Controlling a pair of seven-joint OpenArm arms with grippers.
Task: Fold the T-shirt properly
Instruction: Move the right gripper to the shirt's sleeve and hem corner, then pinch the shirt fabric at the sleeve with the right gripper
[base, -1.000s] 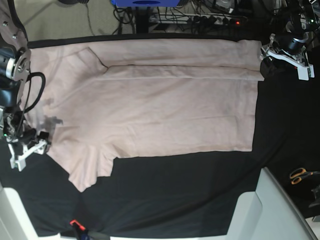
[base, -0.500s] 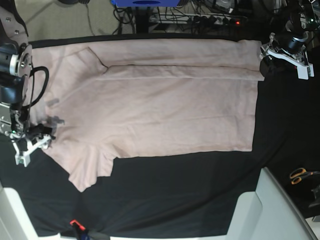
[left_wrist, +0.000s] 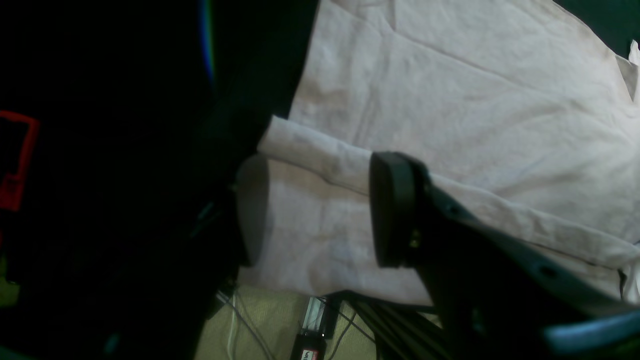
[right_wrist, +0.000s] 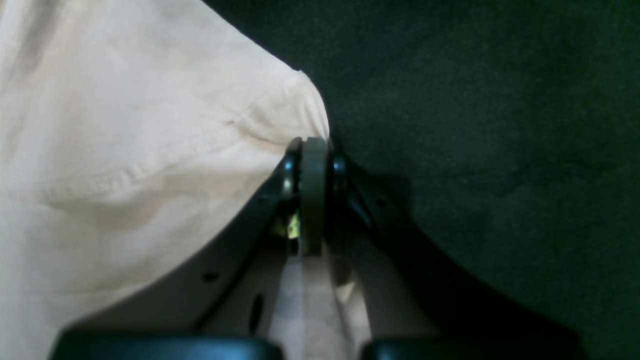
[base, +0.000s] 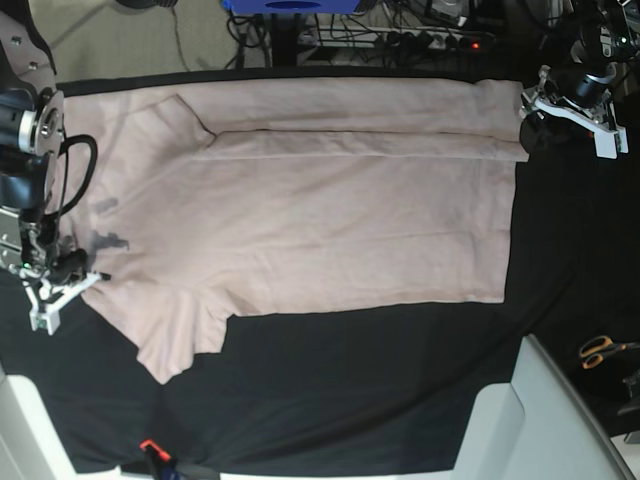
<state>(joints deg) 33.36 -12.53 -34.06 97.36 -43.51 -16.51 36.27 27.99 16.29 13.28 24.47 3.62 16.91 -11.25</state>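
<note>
T-shirt (base: 330, 210): pale pink, spread flat on the black tablecloth (base: 400, 390), covering most of the far half of the table. The far strip is folded over onto the body, making a long straight crease that runs left to right. One sleeve points toward the near left; the hem lies at the right.

Right gripper (right_wrist: 312, 150): at the left edge of the table in the base view, at the garment's near-left border just beyond the sleeve. Wrist view shows the jaws pressed fully together, with the rounded edge of the pink cloth bunched right against the tips. Cloth appears pinched there, but whether it actually sits between the pads cannot be made out.

Left gripper (base: 537, 118): at the far right corner of the shirt, hovering by the end of the folded strip. Its wrist view shows one dark pad (left_wrist: 392, 210) standing over the folded layer, with a stretch of cloth between it and the other finger's pad, at the left. Jaws parted partway; no cloth is held.

Orange-handled scissors (base: 603, 350) lie near the right edge, well apart from the shirt.
</note>
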